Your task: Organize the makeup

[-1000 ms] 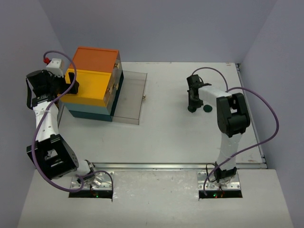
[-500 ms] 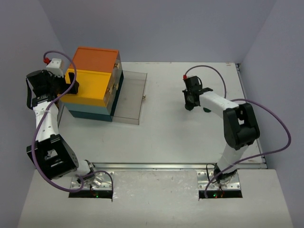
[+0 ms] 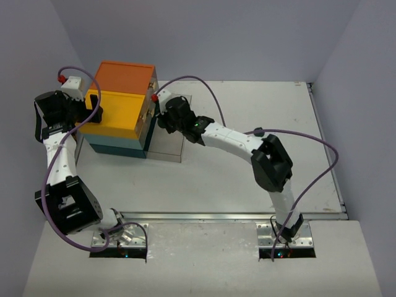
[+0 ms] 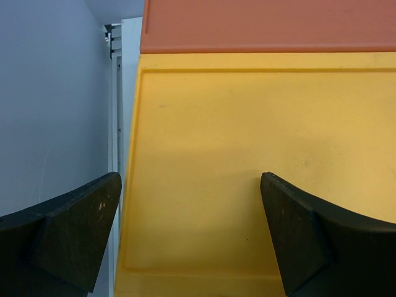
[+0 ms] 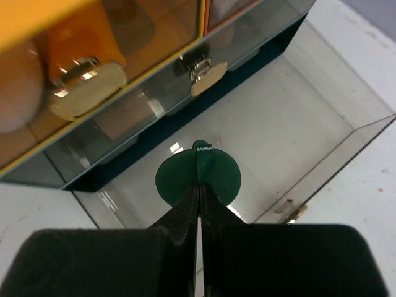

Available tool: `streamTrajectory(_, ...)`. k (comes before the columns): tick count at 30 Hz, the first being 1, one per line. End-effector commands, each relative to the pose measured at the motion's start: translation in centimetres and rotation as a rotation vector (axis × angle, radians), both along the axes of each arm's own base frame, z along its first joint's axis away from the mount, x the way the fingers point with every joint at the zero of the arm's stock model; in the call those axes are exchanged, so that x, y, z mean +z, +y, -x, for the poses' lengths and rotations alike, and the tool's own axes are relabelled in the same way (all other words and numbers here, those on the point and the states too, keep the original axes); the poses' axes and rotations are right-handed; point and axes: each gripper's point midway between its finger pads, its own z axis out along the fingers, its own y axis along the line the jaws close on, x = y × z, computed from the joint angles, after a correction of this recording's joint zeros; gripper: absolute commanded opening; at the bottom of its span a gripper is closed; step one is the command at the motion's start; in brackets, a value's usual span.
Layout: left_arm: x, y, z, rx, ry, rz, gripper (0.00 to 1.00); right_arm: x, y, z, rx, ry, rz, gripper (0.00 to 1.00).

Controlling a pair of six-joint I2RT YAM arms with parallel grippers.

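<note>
A dark green round disc (image 5: 226,176) of the makeup is pinched by its small tab between the fingertips of my right gripper (image 5: 200,185), which is shut on it. It hangs over the pulled-out clear bottom drawer (image 5: 297,105) of the orange-yellow-teal drawer box (image 3: 120,105). In the top view my right gripper (image 3: 167,117) is stretched across to the box's front, above the drawer (image 3: 170,136). My left gripper (image 4: 190,179) is open, its jaws straddling the box's yellow side (image 4: 247,124); it sits at the box's left (image 3: 93,111).
Gold pull tabs (image 5: 86,86) (image 5: 207,74) stick out from the shut upper drawers just ahead of the disc. An orange shape (image 5: 74,43) shows behind one clear drawer front. The drawer's far wall has a small gold handle (image 5: 291,210). Walls close in the table on three sides.
My right gripper closed on the green disc at the table's right side and the arm swung far left with it, over the open drawer. The left arm stayed put.
</note>
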Motion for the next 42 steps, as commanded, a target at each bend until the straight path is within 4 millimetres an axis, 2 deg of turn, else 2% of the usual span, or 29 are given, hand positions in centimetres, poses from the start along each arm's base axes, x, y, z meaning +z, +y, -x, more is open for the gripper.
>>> streamTrajectory(1,-4.1,-0.7,2.5,0.0,0.16,0.021,0.94,-1.5,1.5,-1.1,0.016,0.07,0.004,0.0)
streamTrajectory(2,-4.2,-0.8,2.4,-0.002,0.16,0.024,0.94,-2.4,2.0,-0.9,0.038,0.089,0.01,0.02)
streamTrajectory(5,-4.4,-0.8,2.4,-0.006,0.163,0.026,0.94,-3.6,3.2,0.1,0.129,0.149,0.019,0.32)
streamTrajectory(8,-4.8,-0.6,2.4,0.001,0.172,0.022,0.94,-2.9,3.5,0.7,0.151,0.154,-0.002,0.49)
streamTrajectory(13,-4.6,-0.5,2.4,0.002,0.168,0.018,0.95,-0.5,2.9,0.7,0.142,0.122,-0.022,0.56)
streamTrajectory(15,-4.6,-0.5,2.4,0.003,0.167,0.014,0.95,0.7,1.5,0.4,0.097,0.106,-0.012,0.57)
streamTrajectory(16,-4.6,-0.5,2.4,0.004,0.167,0.014,0.95,1.3,0.1,-0.3,0.045,0.095,-0.004,0.57)
streamTrajectory(19,-4.6,-0.4,2.4,0.003,0.169,0.008,0.95,2.6,-10.1,-3.1,-0.232,0.124,0.012,0.64)
streamTrajectory(21,-4.7,-0.4,2.4,0.002,0.168,0.004,0.95,2.1,-16.2,-2.9,-0.351,0.175,0.001,0.67)
streamTrajectory(22,-4.7,-0.4,2.4,0.001,0.168,0.003,0.95,2.9,-19.0,-3.6,-0.418,0.182,-0.03,0.67)
streamTrajectory(23,-4.7,-0.4,2.4,0.0,0.167,0.004,0.95,1.7,-22.3,-3.7,-0.499,0.215,-0.022,0.67)
streamTrajectory(24,-4.8,-0.5,2.3,-0.001,0.161,0.007,0.95,-0.1,-28.1,-4.0,-0.639,0.265,-0.022,0.67)
streamTrajectory(25,-4.8,-0.5,2.2,-0.003,0.155,0.013,0.95,-1.2,-32.4,-4.0,-0.742,0.296,-0.032,0.67)
streamTrajectory(26,-4.9,-0.6,2.2,-0.002,0.153,0.016,0.95,-1.9,-34.4,-3.7,-0.79,0.315,-0.034,0.68)
streamTrajectory(28,-5.1,-0.7,2.0,-0.007,0.153,0.031,0.95,-4.4,-39.8,-3.0,-0.922,0.387,-0.043,0.74)
streamTrajectory(31,-5.1,-0.4,2.1,0.009,0.157,0.027,0.95,-6.9,-42.8,-1.7,-1.028,0.483,-0.105,0.75)
streamTrajectory(34,-5.1,-0.1,2.1,0.022,0.151,0.007,0.95,-8.6,-46.0,-1.1,-1.116,0.527,-0.16,0.75)
streamTrajectory(39,-5.2,0.0,1.9,0.03,0.141,0.012,0.95,-11.1,-46.2,-1.2,-1.121,0.62,-0.23,0.74)
streamTrajectory(42,-5.4,0.0,1.8,0.031,0.141,0.021,0.95,-12.4,-46.2,-0.6,-1.138,0.655,-0.254,0.73)
